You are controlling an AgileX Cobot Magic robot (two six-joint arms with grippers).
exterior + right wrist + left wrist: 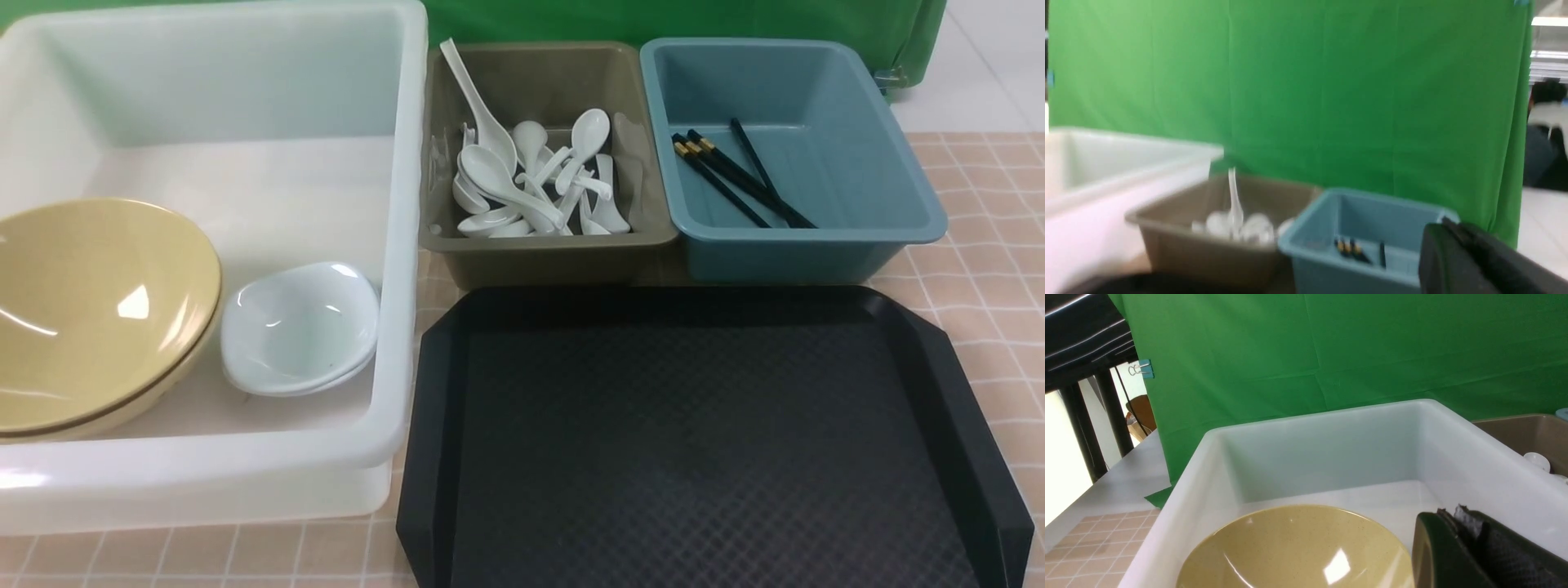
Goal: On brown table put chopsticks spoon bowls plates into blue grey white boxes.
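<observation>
The white box [404,245] on the left holds a yellow bowl [90,310] and stacked white plates [298,327]. Several white spoons [531,180] lie in the grey box [555,253], and black chopsticks [735,175] lie in the blue box [784,257]. Neither gripper shows in the front view. In the left wrist view, my left gripper [1449,514] is shut and empty, held high in front of the white box [1323,416]. My right gripper [1447,224] is almost shut, near the blue box [1306,239] with its chopsticks [1349,247].
A large black tray [694,441] with raised edges lies on the brown checked table [988,269] in front of the grey and blue boxes. A green curtain [1331,81] hangs behind the boxes. The right wrist view is blurred.
</observation>
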